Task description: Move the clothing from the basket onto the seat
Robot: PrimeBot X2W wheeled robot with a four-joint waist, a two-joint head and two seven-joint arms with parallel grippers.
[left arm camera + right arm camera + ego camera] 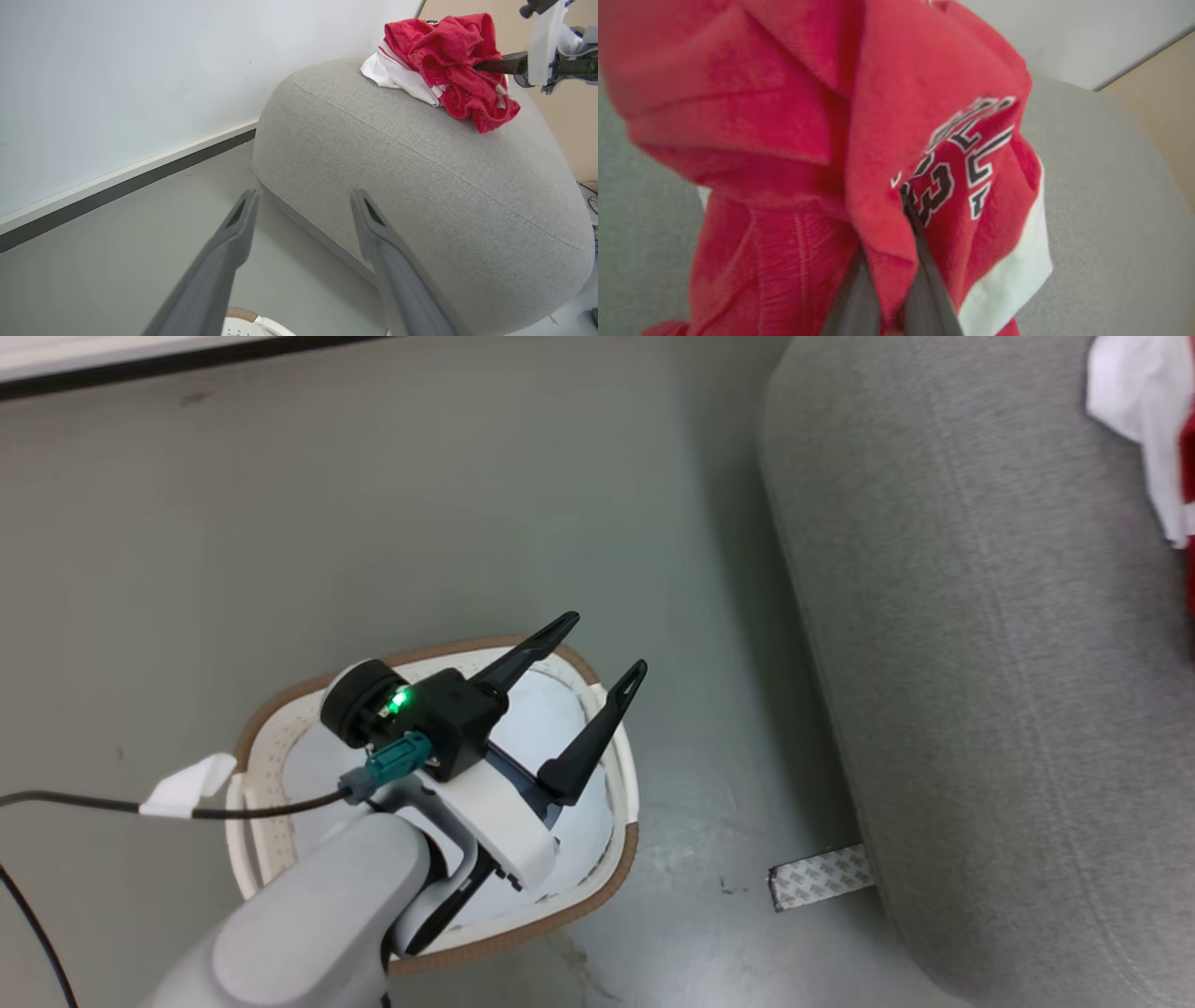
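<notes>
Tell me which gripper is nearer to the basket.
Left. The left gripper hangs open over the basket. The right gripper is away at the seat, shut on the clothing lying there.

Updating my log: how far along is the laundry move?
Done: the red-and-white basketball clothing lies on the large light-grey fabric seat; the brown-rimmed cream plastic basket looks empty where visible. In hand: the right hand pinches the clothing. Remaining: release and withdraw. The left hand hangs open over the basket.
</notes>
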